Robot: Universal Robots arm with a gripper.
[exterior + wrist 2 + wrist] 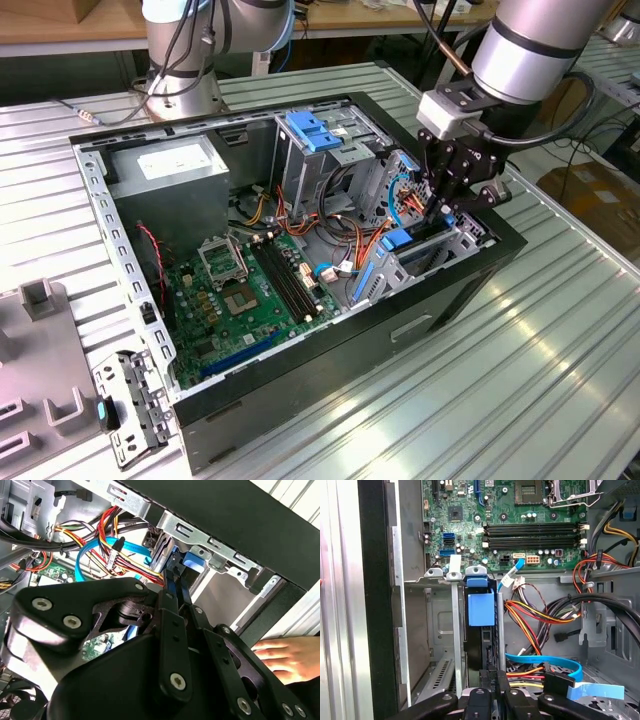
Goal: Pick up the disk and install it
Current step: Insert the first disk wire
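Observation:
The disk [479, 645] stands on edge in a slot of the metal drive bay [440, 630], at the front corner of the open computer case [330, 350]. Its dark body and blue carrier tab [481, 607] show in the first wrist view. The blue part of the disk [192, 562] also appears in the second wrist view, and the disk [398, 239] sits low in the bay in the exterior view. My gripper [496, 677] reaches down into the bay [440, 210], its black fingers [172, 587] drawn close together on the disk's near edge.
Red, orange and yellow cables [540, 615] and a blue flat cable [545, 662] crowd beside the bay. The motherboard [250, 290], grey power supply [170, 165] and a blue-latched cage [315, 130] fill the case. A person's hand [285, 655] rests outside it.

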